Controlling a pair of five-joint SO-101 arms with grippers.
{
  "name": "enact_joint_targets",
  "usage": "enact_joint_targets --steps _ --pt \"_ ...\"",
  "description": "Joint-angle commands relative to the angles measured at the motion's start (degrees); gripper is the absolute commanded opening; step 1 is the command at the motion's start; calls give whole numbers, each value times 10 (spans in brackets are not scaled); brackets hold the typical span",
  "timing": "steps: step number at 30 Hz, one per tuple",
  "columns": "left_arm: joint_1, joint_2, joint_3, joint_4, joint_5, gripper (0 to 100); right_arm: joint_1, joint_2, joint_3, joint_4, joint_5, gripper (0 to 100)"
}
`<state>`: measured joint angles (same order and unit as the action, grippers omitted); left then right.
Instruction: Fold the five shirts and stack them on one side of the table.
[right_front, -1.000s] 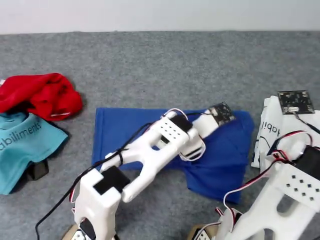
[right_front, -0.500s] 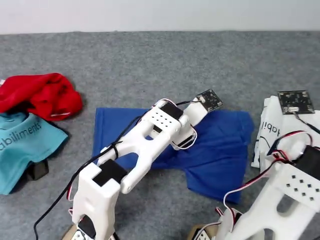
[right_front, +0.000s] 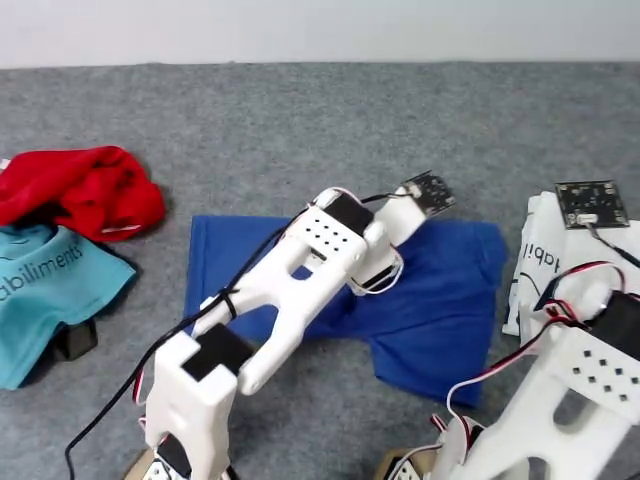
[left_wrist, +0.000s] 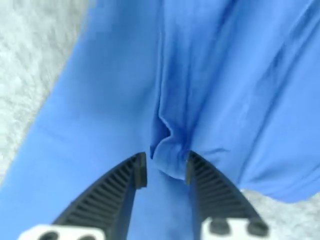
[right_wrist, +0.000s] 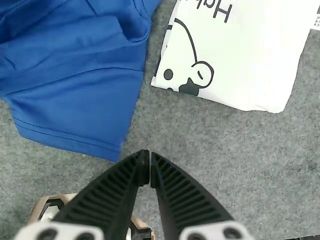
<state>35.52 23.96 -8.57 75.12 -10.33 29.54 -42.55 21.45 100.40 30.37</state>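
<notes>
Your left arm's wrist is moving: over the last second it pulls back from the 3 o'clock side of the blue shirt (right_front: 440, 300) toward 12 o'clock and a little toward 9, then nearly settles. The shirt's outline on the grey table (right_front: 350, 120) barely changes with it, so the cloth is not being carried anywhere yet.

In the left wrist view your left gripper (left_wrist: 162, 167) is part open over a narrow pleat of the blue fabric. The ridge of cloth lies at the tips of the two ribbed jaws, with an open gap between them. I read that as a pinch not yet taken, with the fold itself still to make.

The blue shirt lies spread at the centre of the table, one flap hanging down toward 5 o'clock. Should only a thin pleat be held, it could slip out if you lift quickly.

Your right arm does not move across these frames. Your right gripper (right_wrist: 150, 157) is closed on nothing, jaws touching. It hangs over bare table at the near edge, just beside the blue shirt's hem and near the white shirt (right_front: 530, 280).

The white shirt sits at 3 o'clock as a compact rectangle and looks already folded, so that side seems the likely place for the stack. The red shirt (right_front: 85, 190) lies crumpled at 10 o'clock, and the teal shirt (right_front: 50, 290) touches it at 9 o'clock. Both look unfolded, so much of the job appears to remain.
</notes>
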Motion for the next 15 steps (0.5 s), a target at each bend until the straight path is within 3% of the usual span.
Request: enact_joint_targets --steps 1,7,15 --pt "10 -50 -37 8 4 134 2 -5 6 11 5 15" --pt "-1 -50 -37 3 4 134 -87 -5 65 -30 2 15" --pt "-4 -1 -39 -83 5 133 -214 -5 165 -169 -1 11"
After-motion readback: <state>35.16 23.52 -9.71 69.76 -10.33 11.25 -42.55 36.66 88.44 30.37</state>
